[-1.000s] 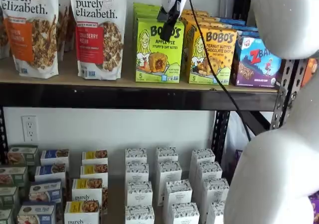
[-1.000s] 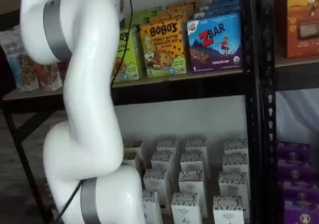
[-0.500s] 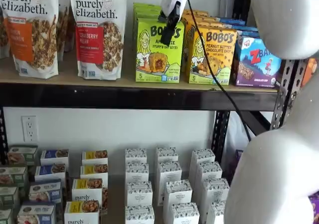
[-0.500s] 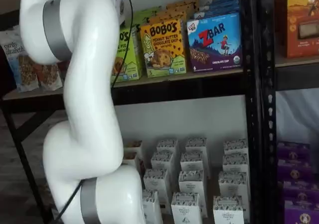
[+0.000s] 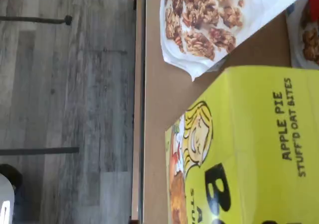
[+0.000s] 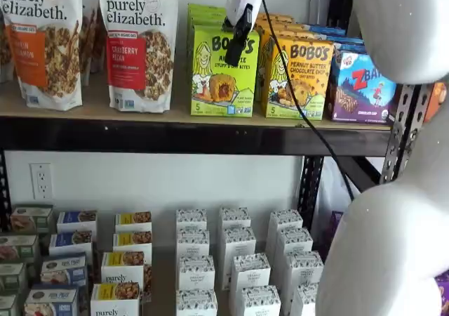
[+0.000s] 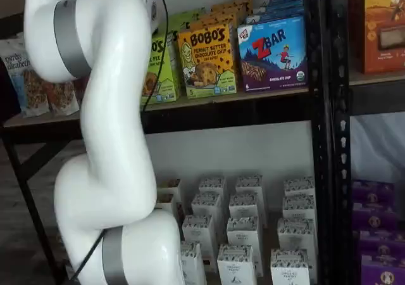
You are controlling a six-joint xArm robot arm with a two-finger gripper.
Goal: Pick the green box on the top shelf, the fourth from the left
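The green box (image 6: pixel 223 74), a lime carton reading "BOBO'S Apple Pie", stands upright on the top shelf (image 6: pixel 189 135) and heads a row of like boxes. In a shelf view my gripper (image 6: pixel 233 53) hangs in front of its upper face; the black fingers show side-on with no plain gap. In a shelf view the arm hides most of the green box (image 7: pixel 163 69) and the gripper. The wrist view shows the green box (image 5: pixel 249 149) close up, standing on the tan board (image 5: pixel 154 134).
Two Purely Elizabeth granola bags (image 6: pixel 139 43) stand left of the green box. A yellow-orange Bobo's peanut butter box (image 6: pixel 298 79) and a blue Zbar box (image 6: pixel 361 88) stand to its right. Small white cartons (image 6: pixel 235 260) fill the lower level. Black uprights (image 7: pixel 326 133) frame the shelves.
My gripper has moved slightly down and toward the green box's upper face. The boxes have not moved.
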